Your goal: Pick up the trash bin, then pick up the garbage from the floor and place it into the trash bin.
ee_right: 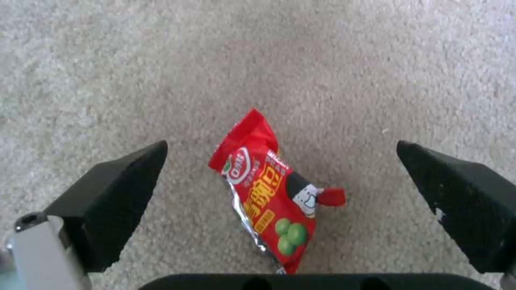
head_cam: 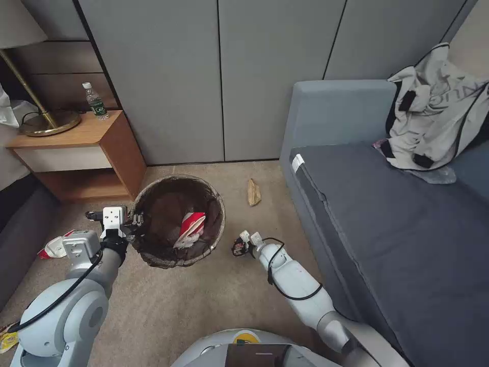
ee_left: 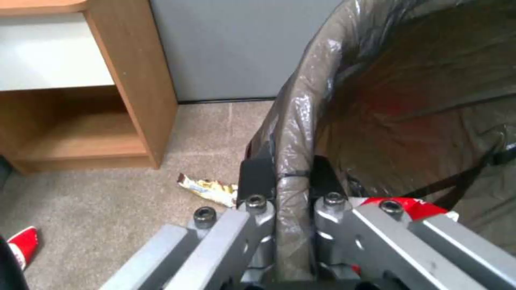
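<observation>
Right gripper [ee_right: 279, 201] hangs low over the carpet [head_cam: 214, 300], its two black fingers [ee_right: 115, 201] spread wide and touching nothing; one red snack wrapper [ee_right: 271, 193] printed with green peas lies flat between them. In the head view that gripper [head_cam: 239, 247] sits at about 3 o'clock from the trash bin [head_cam: 178, 221], just beside it. Left gripper [ee_left: 285, 177] is clamped on the bin's rim, one finger outside the wall and one inside, with the dark brown bag [ee_left: 301, 121] pinched between them; in the head view it [head_cam: 136, 221] grips the bin at 9 o'clock. Count: one bin, with one red-and-white carton [head_cam: 191, 229] inside it; one tan paper bag [head_cam: 253, 192] on the floor at about 2 o'clock from the bin, well apart; one yellow wrapper [ee_left: 207, 187] on the carpet near the bin's outer wall; one red-and-white scrap [head_cam: 53, 248] on the floor beyond the left arm; one more yellow scrap [head_cam: 7, 339] at the head view's lower left edge. Surface is beige short-pile carpet. Room: grey cabinet doors [head_cam: 219, 76] at 12 o'clock, a wooden nightstand [head_cam: 86, 153] at 10 o'clock carrying one upright water bottle [head_cam: 95, 102] and one brass lamp base [head_cam: 48, 123], a grey sofa [head_cam: 397, 229] at 3 o'clock with one light garment [head_cam: 438, 112] heaped on it.
</observation>
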Motion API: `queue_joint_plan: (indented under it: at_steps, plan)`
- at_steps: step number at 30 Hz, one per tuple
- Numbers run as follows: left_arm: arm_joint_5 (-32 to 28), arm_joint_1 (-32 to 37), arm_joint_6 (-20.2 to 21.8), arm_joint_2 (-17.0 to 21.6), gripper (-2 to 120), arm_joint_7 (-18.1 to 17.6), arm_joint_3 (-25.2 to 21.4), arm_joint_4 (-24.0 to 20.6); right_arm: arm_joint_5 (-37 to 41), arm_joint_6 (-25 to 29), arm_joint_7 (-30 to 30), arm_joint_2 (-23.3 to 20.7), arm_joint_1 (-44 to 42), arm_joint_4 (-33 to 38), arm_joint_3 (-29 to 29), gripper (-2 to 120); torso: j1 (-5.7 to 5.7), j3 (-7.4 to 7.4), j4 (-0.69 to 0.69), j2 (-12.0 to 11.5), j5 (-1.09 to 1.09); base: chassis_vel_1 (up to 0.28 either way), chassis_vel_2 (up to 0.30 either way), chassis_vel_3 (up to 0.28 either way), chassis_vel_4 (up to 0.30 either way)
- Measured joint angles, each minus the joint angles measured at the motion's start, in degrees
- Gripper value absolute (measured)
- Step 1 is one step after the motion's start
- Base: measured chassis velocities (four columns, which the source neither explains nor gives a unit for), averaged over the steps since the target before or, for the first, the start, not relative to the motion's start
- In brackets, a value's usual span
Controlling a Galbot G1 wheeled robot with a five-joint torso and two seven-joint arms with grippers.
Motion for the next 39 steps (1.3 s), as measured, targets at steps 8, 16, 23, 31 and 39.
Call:
queue_joint_plan:
  at_steps: [8,16,23,31,39]
  plan:
    - [-0.01,-0.18,0.00,0.21,2,0.01,-0.12,0.00,0.00,0.07,-0.30,0.12,-0.52,-0.37,0.37,83,0.00,0.00,0.00,0.00,0.01,0.000,0.000,0.000,0.000]
    - [0.11,-0.25,0.00,0.38,2,0.07,-0.16,0.00,0.05,1.04,0.77,0.06,-2.08,-0.21,0.65,50,0.00,0.00,0.00,0.00,0.00,0.000,0.000,0.000,0.000]
    - [0.12,-0.33,0.00,0.49,2,0.16,-0.16,0.00,0.20,1.15,1.24,0.03,-2.86,0.31,0.81,28,0.00,0.00,0.00,0.00,0.01,0.000,0.000,0.000,0.000]
    - [0.05,-0.35,0.00,0.71,2,0.21,-0.30,0.00,0.28,1.38,1.90,0.07,-2.96,0.38,1.15,0,0.00,0.00,0.00,0.00,0.00,0.000,0.000,0.000,0.000]
    - [0.03,-0.33,0.00,0.61,2,0.23,-0.33,0.00,0.30,1.69,1.96,0.10,-2.80,0.42,2.08,0,0.00,0.00,0.00,0.00,0.01,0.000,0.000,0.000,0.000]
